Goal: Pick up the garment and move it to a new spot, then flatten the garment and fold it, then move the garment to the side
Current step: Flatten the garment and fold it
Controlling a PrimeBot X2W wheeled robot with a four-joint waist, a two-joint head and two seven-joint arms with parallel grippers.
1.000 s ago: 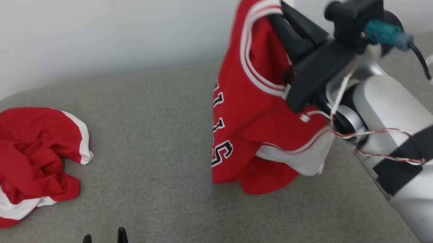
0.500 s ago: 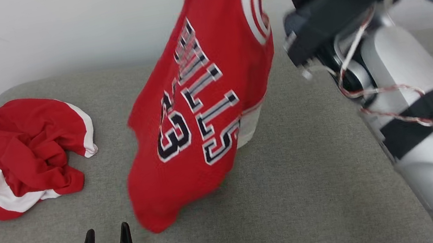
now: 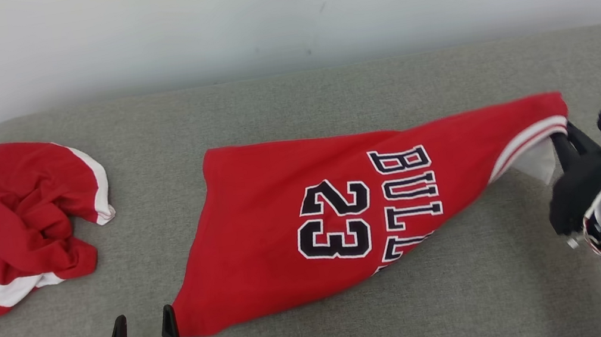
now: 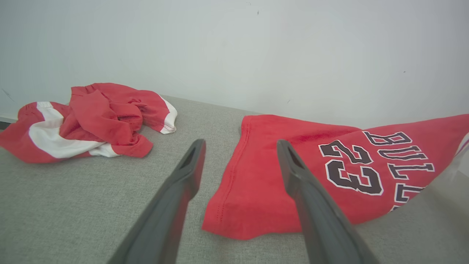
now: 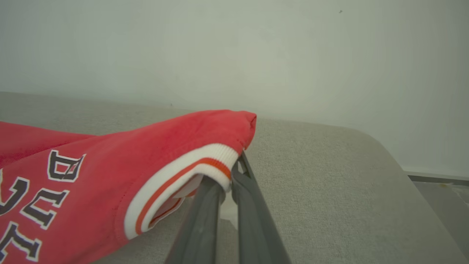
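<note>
Though pinched, jersey (image 3: 260, 217) crosswise (hem (image 3: 201, 238) leftward)

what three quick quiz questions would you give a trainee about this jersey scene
1. True or false: the right gripper is shut on the trimmed edge of the jersey.
2. The left gripper is: A) open, holding nothing; B) shut on the jersey's hem; C) lifting the jersey.
3. Fill in: the number printed on the jersey is __.

Key: 1 true; 2 A; 3 23.
</note>
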